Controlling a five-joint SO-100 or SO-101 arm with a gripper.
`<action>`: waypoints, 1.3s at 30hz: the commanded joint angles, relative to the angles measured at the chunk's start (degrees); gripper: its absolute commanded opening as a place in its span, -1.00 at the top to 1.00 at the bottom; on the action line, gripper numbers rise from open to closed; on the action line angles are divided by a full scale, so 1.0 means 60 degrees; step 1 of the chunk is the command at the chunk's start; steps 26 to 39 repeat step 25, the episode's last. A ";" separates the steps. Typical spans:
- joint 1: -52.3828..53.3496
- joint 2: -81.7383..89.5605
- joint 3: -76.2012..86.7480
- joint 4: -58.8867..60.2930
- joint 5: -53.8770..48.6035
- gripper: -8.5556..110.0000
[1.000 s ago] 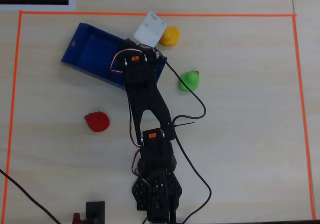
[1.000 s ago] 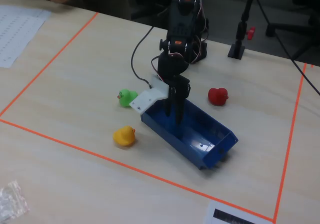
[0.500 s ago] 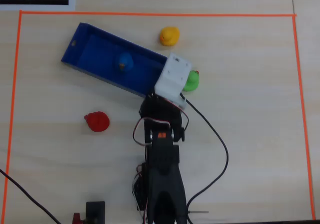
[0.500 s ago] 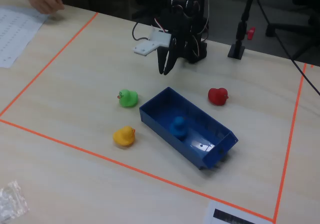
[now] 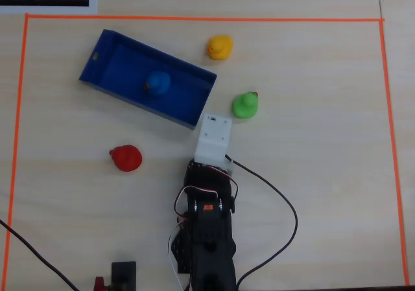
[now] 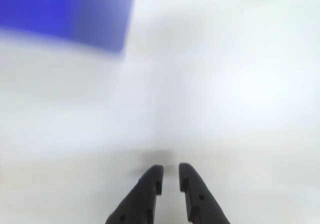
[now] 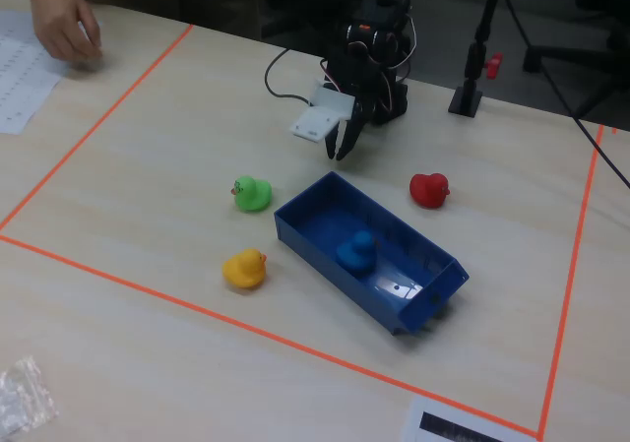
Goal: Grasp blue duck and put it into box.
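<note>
The blue duck point(image 5: 157, 82) lies inside the dark-blue box point(image 5: 170, 113), near its middle; the fixed view shows the duck point(image 7: 355, 250) resting on the floor of the box point(image 7: 333, 283). My gripper point(image 7: 345, 149) hangs above the table behind the box, drawn back toward the arm's base and apart from the duck. In the blurred wrist view the gripper point(image 6: 170, 169) is open by a narrow gap with nothing between its fingers, and a corner of the box point(image 6: 65, 9) shows at top left. From overhead, the white camera mount point(image 5: 214, 137) hides the fingers.
A green duck point(image 5: 244, 104) sits right of the box, a yellow duck point(image 5: 220, 46) beyond it, and a red duck point(image 5: 126, 157) on the near left. Orange tape point(image 5: 194, 19) frames the work area. A person's hand point(image 7: 64, 24) rests on paper at the table's far corner.
The gripper was inside the box a second ago. It let the blue duck go there, lifted out, and has pulled back toward the base, with its fingers now closer together.
</note>
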 commanded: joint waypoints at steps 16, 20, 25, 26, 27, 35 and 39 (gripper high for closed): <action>0.0161 0.0029 -0.0029 0.0981 -0.0132 0.84; 0.0161 0.0029 -0.0029 0.0981 -0.0132 0.84; 0.0161 0.0029 -0.0029 0.0981 -0.0132 0.84; 0.0161 0.0029 -0.0029 0.0981 -0.0132 0.84; 0.0161 0.0029 -0.0029 0.0981 -0.0132 0.84; 0.0161 0.0029 -0.0029 0.0981 -0.0132 0.84; 0.0161 0.0029 -0.0029 0.0981 -0.0132 0.84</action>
